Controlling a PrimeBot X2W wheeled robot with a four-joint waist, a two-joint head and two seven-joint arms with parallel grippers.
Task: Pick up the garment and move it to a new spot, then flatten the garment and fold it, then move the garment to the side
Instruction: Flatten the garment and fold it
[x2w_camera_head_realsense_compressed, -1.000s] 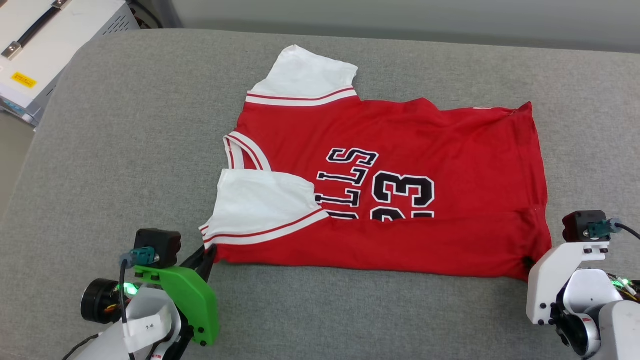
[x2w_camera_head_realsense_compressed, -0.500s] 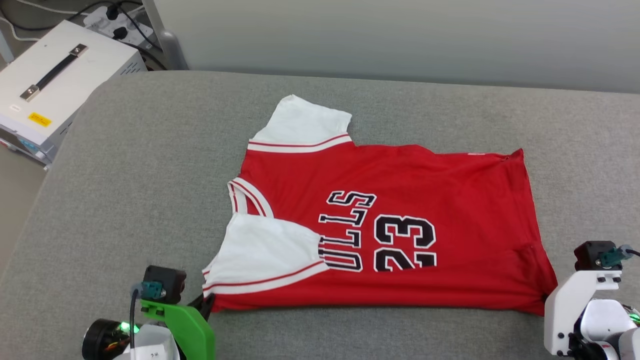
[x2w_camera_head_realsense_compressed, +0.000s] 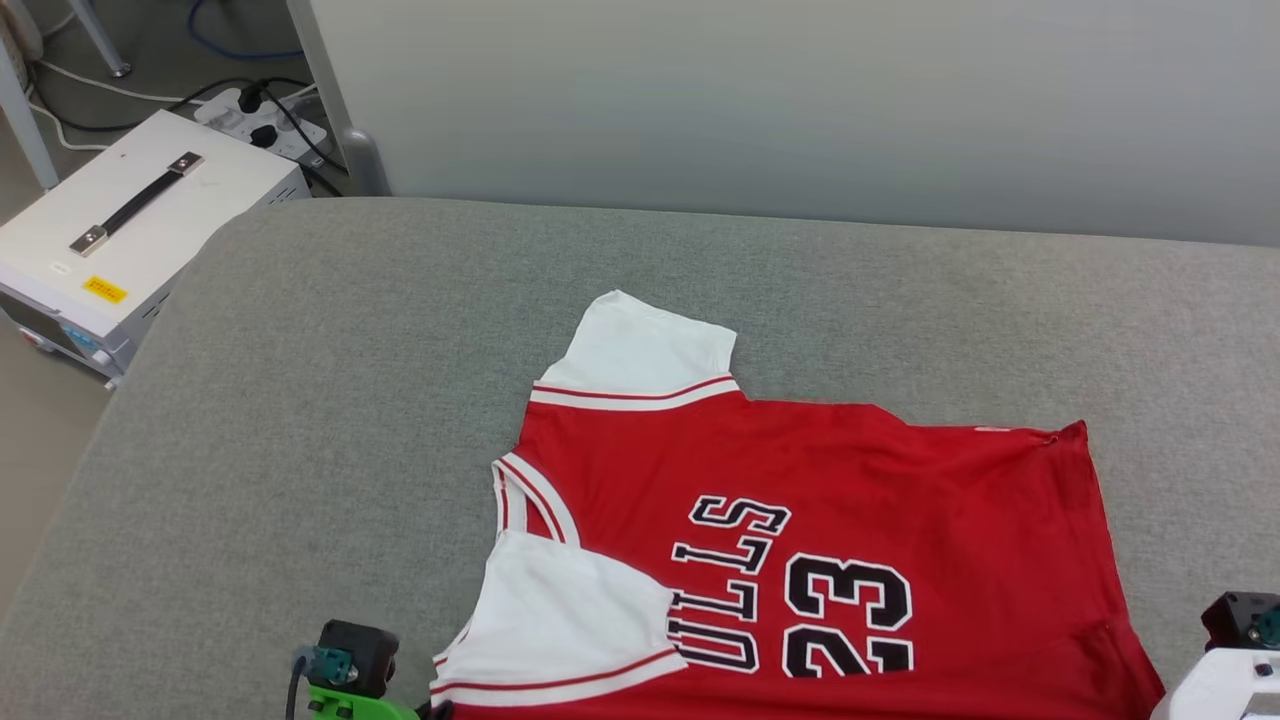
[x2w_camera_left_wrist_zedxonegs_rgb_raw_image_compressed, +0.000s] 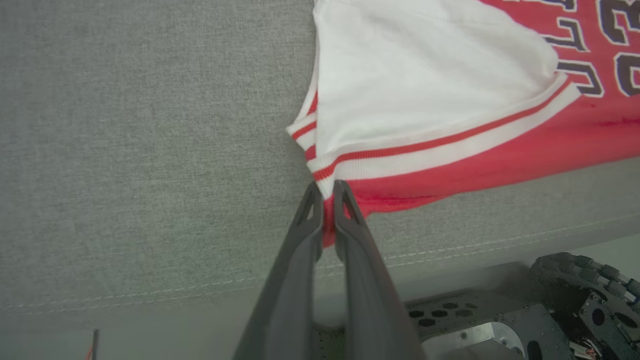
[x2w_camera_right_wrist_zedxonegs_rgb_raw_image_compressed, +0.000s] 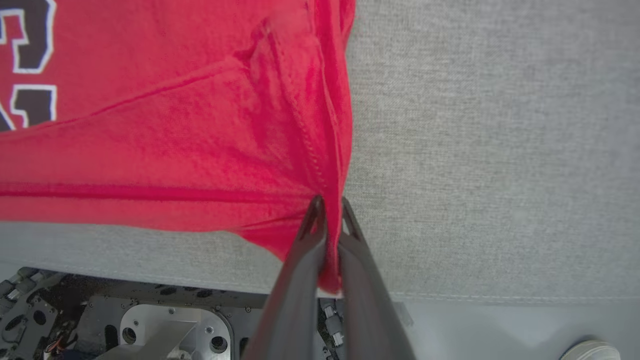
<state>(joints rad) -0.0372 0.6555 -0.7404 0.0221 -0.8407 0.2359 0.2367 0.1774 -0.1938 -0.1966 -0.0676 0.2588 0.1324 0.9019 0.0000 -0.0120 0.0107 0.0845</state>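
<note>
The garment (x2w_camera_head_realsense_compressed: 800, 480), a red jersey with white sleeves and black lettering, lies on the grey padded table (x2w_camera_head_realsense_compressed: 350, 400) with its near edge at the bottom of the head view. In the left wrist view my left gripper (x2w_camera_left_wrist_zedxonegs_rgb_raw_image_compressed: 326, 192) is shut on the garment (x2w_camera_left_wrist_zedxonegs_rgb_raw_image_compressed: 430, 95) at the corner beside the striped armhole trim. In the right wrist view my right gripper (x2w_camera_right_wrist_zedxonegs_rgb_raw_image_compressed: 330, 207) is shut on the garment (x2w_camera_right_wrist_zedxonegs_rgb_raw_image_compressed: 175, 125) at its red hem corner, where the cloth bunches. Both pinched corners sit near the table's front edge.
A white equipment box (x2w_camera_head_realsense_compressed: 130, 240) with a black handle stands off the table's far left, with a power strip and cables (x2w_camera_head_realsense_compressed: 255, 115) behind it. A pale wall runs along the table's far edge. Robot base metalwork (x2w_camera_right_wrist_zedxonegs_rgb_raw_image_compressed: 125, 320) shows below the front edge.
The head camera has tilted up, so the whole scene sits lower in view. The right gripper has closed on the hem corner. Both grippers have drawn the garment's near edge toward the table's front edge.
</note>
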